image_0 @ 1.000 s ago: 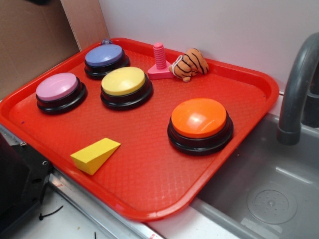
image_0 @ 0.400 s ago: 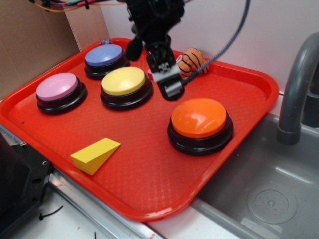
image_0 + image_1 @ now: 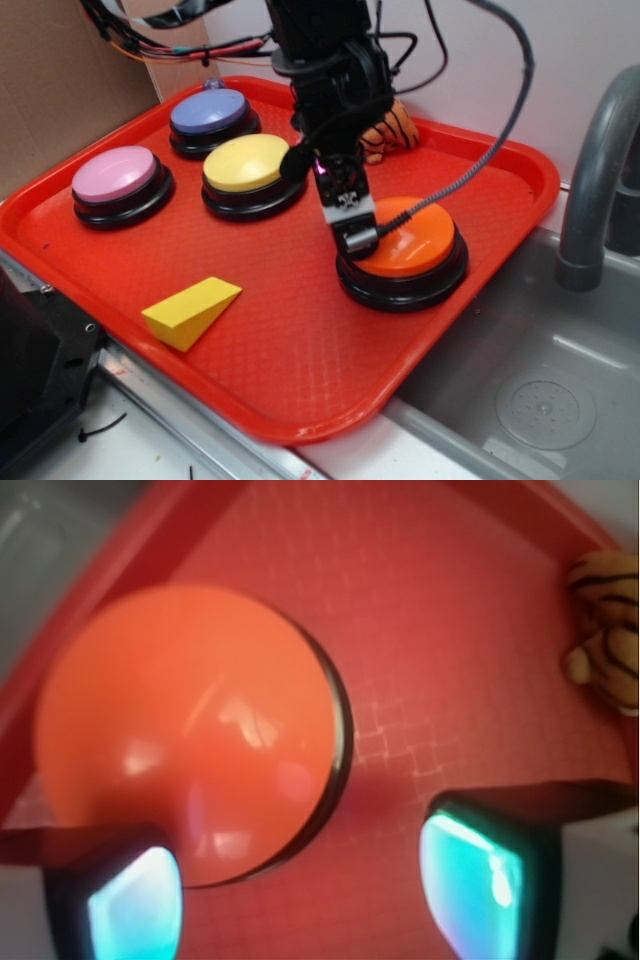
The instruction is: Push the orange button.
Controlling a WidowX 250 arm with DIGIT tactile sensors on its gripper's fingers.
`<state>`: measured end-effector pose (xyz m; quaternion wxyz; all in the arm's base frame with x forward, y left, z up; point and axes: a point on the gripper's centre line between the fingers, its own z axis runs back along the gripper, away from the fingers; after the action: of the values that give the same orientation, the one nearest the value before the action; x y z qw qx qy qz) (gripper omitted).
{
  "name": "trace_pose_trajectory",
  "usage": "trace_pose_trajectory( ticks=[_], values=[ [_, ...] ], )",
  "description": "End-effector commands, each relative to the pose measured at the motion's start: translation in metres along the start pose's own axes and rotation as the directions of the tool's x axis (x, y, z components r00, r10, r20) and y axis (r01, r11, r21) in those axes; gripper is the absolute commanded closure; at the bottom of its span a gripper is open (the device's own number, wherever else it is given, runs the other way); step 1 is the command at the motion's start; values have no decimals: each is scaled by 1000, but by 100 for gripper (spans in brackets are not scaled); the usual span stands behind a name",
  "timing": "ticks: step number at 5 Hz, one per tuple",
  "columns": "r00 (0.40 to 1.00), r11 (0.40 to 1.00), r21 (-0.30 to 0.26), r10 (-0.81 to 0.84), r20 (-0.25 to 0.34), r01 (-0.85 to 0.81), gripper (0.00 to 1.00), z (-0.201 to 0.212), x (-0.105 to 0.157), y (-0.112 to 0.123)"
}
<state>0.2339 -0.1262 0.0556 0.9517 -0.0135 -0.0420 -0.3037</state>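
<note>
Fingers [image 3: 356,236] over orange button [image 3: 412,240] edge; label unreadable.

Likely toy kitchen: grey sink [image 3: 530,390], faucet [image 3: 595,170].

1. The exterior view looks down at a slant from above the near corner of the red tray [image 3: 300,400], facing the white back wall, far enough to hold the whole tray and part of the sink [image 3: 520,400]
2. The wrist view looks almost straight down from between the 2 fingertips [image 3: 130,905], very near the tray [image 3: 430,630]
3. Both views share the orange button [image 3: 415,240] [image 3: 190,730], the tray around it and the striped plush toy [image 3: 395,130] [image 3: 605,630]
</note>
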Motion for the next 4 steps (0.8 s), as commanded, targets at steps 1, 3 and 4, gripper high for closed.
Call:
trace_pose_trajectory(
  ticks=[1,3,4],
  values=[
    [1000,999,37,-27,-14,28,0,0,13,-13],
    [1000,998,57,-9,-14,10,0,33,12,-9],
    [999,996,86,-19,-28,21,0,51,10,-7]
  ],
)
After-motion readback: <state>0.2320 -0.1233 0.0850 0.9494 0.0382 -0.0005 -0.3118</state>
